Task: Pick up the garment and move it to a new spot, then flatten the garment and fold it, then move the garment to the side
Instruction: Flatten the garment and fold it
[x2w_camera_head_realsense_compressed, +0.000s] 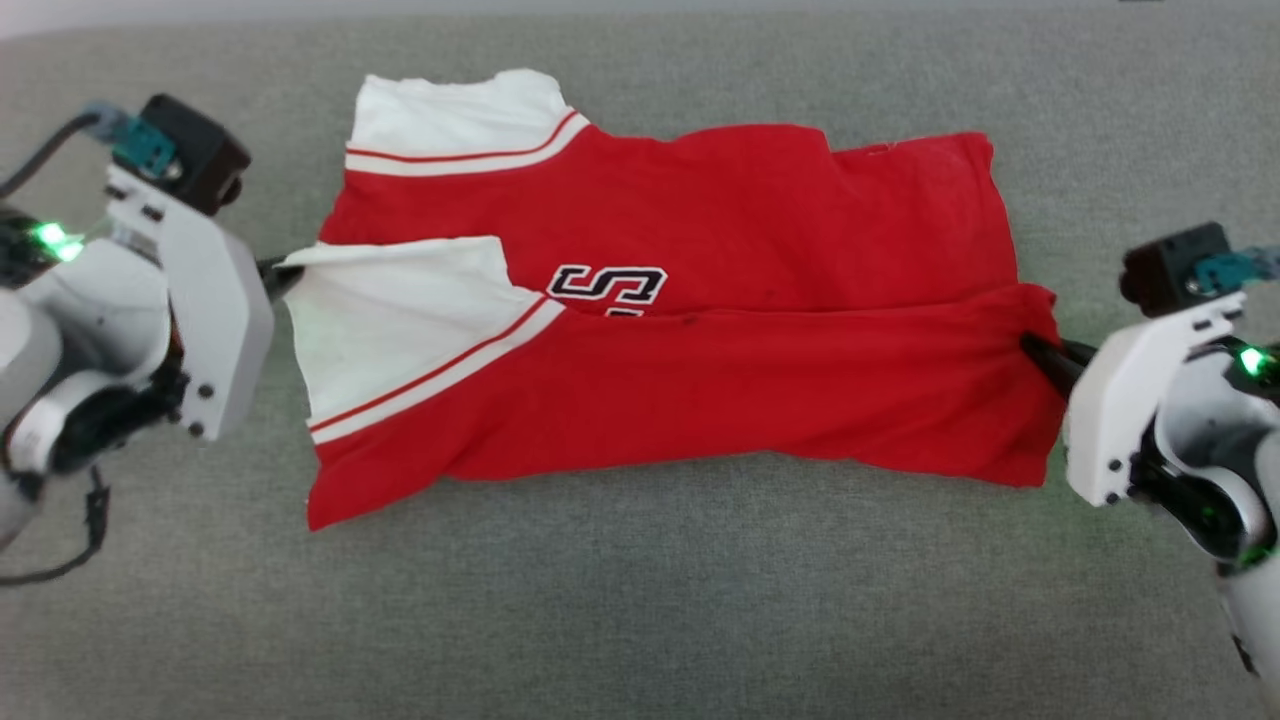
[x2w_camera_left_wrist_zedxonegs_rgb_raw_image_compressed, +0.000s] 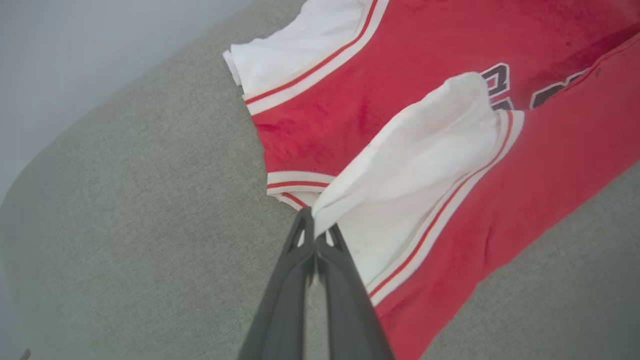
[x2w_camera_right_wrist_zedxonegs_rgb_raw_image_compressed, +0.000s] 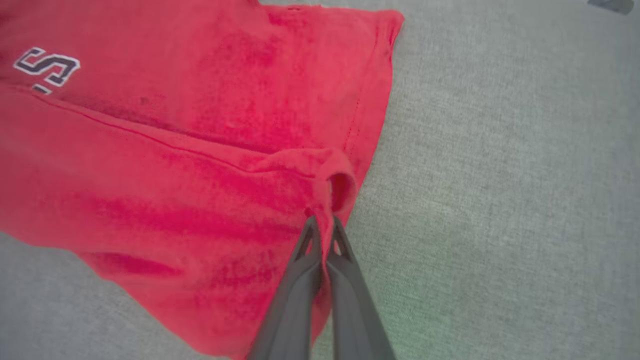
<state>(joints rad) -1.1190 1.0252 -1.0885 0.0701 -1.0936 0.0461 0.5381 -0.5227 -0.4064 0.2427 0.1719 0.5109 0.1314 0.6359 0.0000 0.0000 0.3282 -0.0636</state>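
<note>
1. One red shirt (x2w_camera_head_realsense_compressed: 700, 400) lies folded on a grey cushion (x2w_camera_head_realsense_compressed: 640, 620), its long axis running between the two grippers: two white sleeves (x2w_camera_head_realsense_compressed: 390, 320) toward the left gripper (x2w_camera_left_wrist_zedxonegs_rgb_raw_image_compressed: 315, 226), hem (x2w_camera_head_realsense_compressed: 1000, 230) toward the right gripper (x2w_camera_right_wrist_zedxonegs_rgb_raw_image_compressed: 324, 226).
2. The left gripper pinches the nearer sleeve's edge, fingers closed.
3. The right gripper clamps a bunched hem fold; both arms reach inward.

The garment (x2w_camera_head_realsense_compressed: 700, 400) lies across the middle of the surface (x2w_camera_head_realsense_compressed: 640, 620), sleeves to the left and hem to the right, with its near side folded in to about the middle. The left tool (x2w_camera_head_realsense_compressed: 283, 275) pinches the near sleeve (x2w_camera_head_realsense_compressed: 390, 320) at the left edge. The right tool (x2w_camera_head_realsense_compressed: 1040, 355) pinches the hem at the right edge.
</note>
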